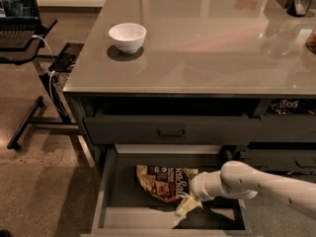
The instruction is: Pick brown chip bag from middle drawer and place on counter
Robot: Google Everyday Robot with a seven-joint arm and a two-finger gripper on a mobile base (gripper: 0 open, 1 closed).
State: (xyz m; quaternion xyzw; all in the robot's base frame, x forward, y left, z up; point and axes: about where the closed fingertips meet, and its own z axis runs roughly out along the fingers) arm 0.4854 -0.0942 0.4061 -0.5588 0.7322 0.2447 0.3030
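Brown chip bag (163,182) lies flat on the floor of the middle drawer (118,204), toward the drawer's back and a little right of its centre, white script lettering facing up. The drawer is pulled wide open, just below a shut drawer front (170,130) with a black bar handle.

Your end effector (187,205) is down inside the drawer, right at the bag's right-hand end and against its pale edge. I can't separate the two there. It's open, not clenched on the bag.

The white arm (256,184) reaches in over the drawer's right wall, coming down from the right.

Above the drawer, the table (207,48) carries a white bowl (127,36), which sits over the drawer's left side, well apart from the bag. Further back and to the right, a few items stand at the table's far edge, too cropped to name.

Left of the drawer, well apart, a laptop (15,4) sits on a dark stand (29,58).
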